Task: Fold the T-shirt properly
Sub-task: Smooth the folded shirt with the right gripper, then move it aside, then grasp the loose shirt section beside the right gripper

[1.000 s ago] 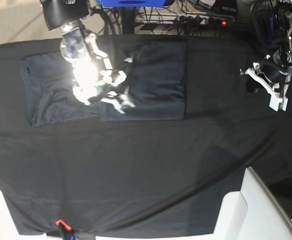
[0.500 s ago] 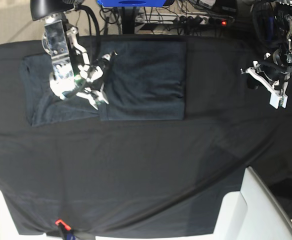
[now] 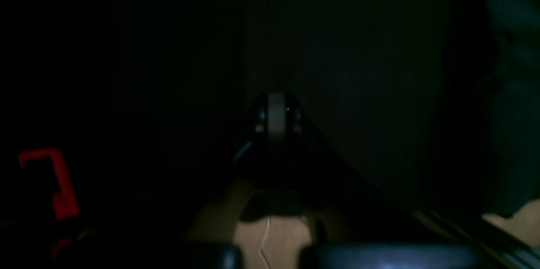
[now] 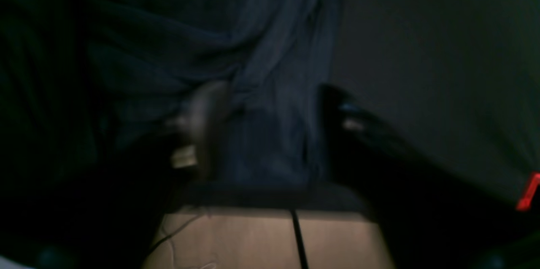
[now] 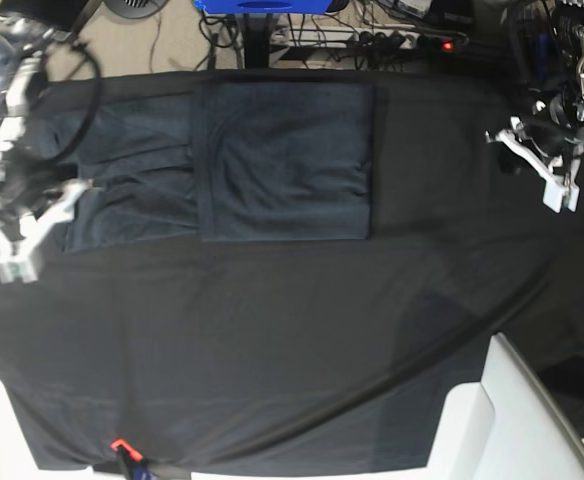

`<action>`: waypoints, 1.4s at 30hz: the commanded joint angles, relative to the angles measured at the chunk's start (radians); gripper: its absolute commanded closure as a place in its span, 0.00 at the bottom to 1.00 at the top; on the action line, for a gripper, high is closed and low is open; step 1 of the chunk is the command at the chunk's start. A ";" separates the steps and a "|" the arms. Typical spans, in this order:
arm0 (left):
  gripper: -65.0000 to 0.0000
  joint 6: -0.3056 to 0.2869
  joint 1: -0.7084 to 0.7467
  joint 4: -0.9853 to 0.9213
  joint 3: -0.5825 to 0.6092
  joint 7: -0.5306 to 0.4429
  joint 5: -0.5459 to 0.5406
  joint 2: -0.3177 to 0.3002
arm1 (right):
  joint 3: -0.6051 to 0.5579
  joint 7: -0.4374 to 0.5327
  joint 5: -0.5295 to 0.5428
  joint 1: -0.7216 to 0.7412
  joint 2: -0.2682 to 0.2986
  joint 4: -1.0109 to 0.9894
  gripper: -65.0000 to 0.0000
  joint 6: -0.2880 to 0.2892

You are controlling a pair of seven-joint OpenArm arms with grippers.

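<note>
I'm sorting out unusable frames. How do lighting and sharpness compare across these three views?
Base view: evenly lit, T-shirt sharp, right gripper motion-smeared. Right wrist view: dim, fingers blurred. Left wrist view: nearly black, the left gripper faintly visible.

Bare black tablecloth [image 5: 272, 340] below T-shirt [image 5: 282, 160]

The T-shirt [image 5: 262, 160] lies on the tablecloth [image 5: 292, 340] toward eleven o'clock; the right gripper [image 5: 27, 225] at nine, the left gripper [image 5: 547, 165] at two.
</note>
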 commanded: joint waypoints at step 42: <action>1.00 -0.004 -0.008 0.014 -0.005 -0.015 -0.005 -0.009 | -0.095 0.010 0.563 0.117 0.276 -0.993 0.22 0.157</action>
